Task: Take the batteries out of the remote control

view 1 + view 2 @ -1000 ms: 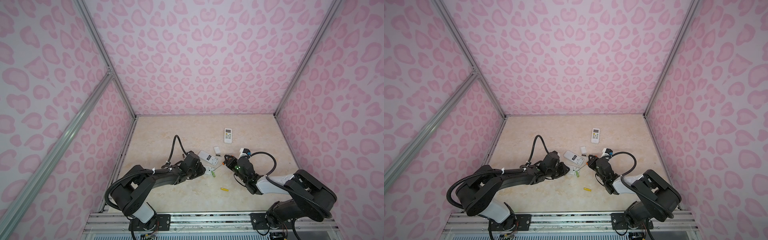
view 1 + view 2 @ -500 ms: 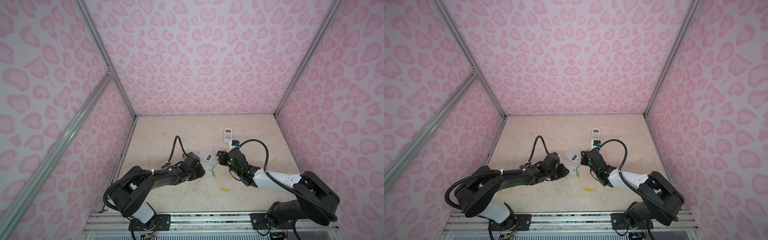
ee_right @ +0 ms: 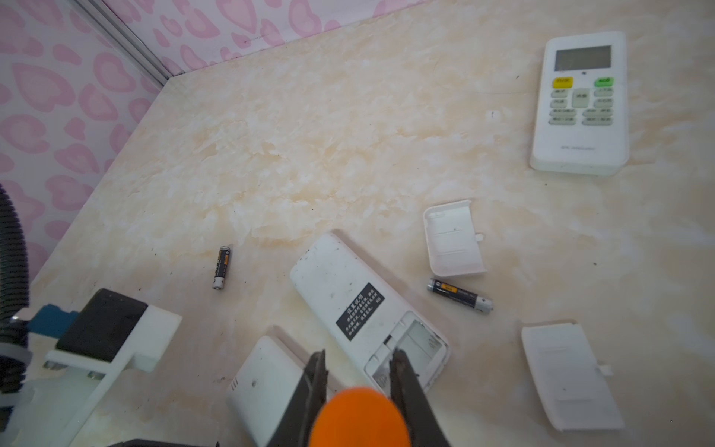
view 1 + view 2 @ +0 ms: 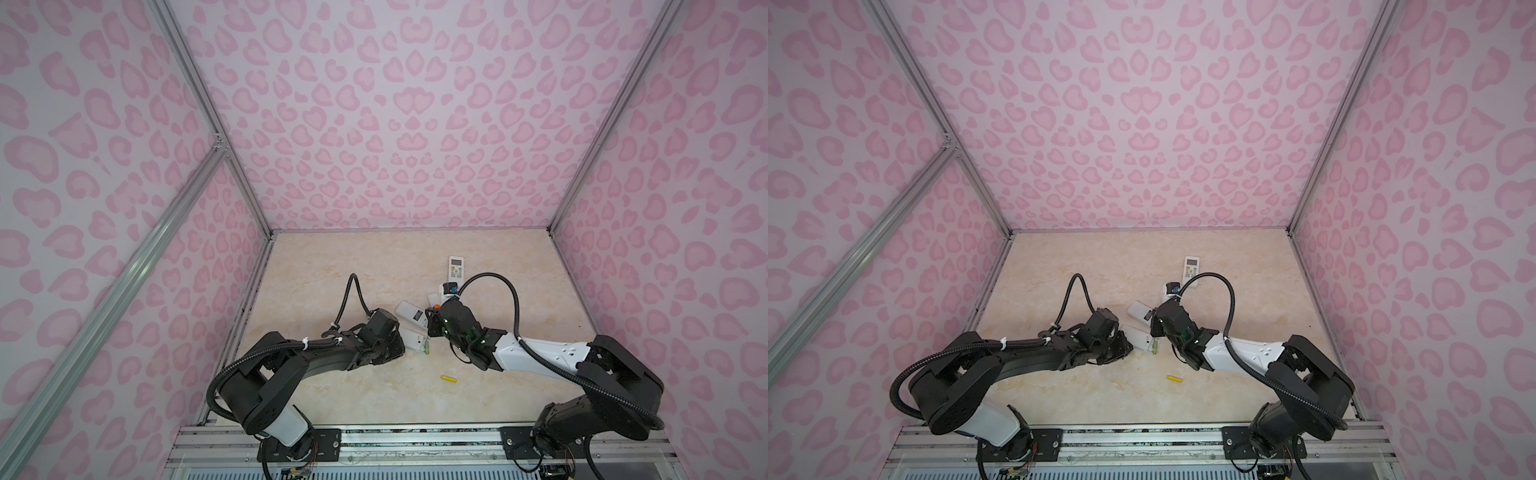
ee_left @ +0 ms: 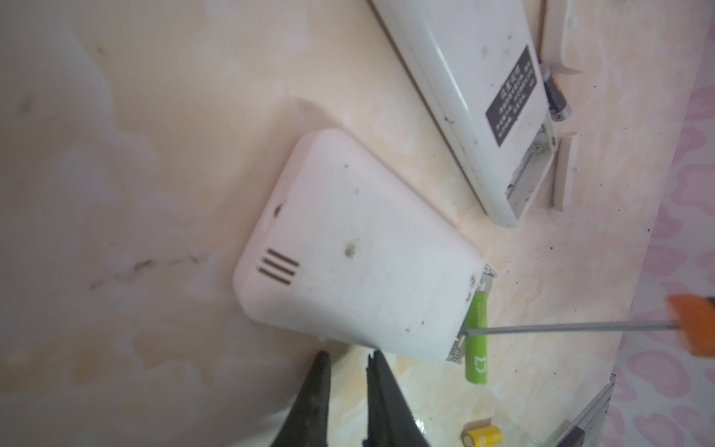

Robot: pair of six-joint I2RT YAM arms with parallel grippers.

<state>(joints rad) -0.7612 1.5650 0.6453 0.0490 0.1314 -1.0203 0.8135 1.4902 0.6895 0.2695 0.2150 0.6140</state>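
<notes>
In the left wrist view a white remote control (image 5: 356, 251) lies back-up, with a green battery (image 5: 478, 340) half out of its open end. The metal tip of a screwdriver (image 5: 561, 328) rests against that battery. My right gripper (image 3: 360, 351) is shut on the screwdriver's orange handle (image 3: 360, 418). My left gripper (image 5: 348, 354) stands slightly open and empty, its tips at the remote's near edge. A yellow battery (image 4: 449, 378) lies loose toward the front. Two black batteries (image 3: 222, 267) (image 3: 460, 296) lie on the table. In both top views the grippers (image 4: 397, 348) (image 4: 1156, 328) meet at the remote.
A second white remote (image 3: 348, 302) with a black label lies back-up beside the first, its compartment open and empty. Two white covers (image 3: 452, 240) (image 3: 568, 375) lie near it. A third remote (image 3: 580, 100) lies face-up farther back. Pink patterned walls (image 4: 395, 124) close in the table.
My right arm has swung left toward the remotes with the screwdriver in its grip. The left arm has moved slightly toward the front.
</notes>
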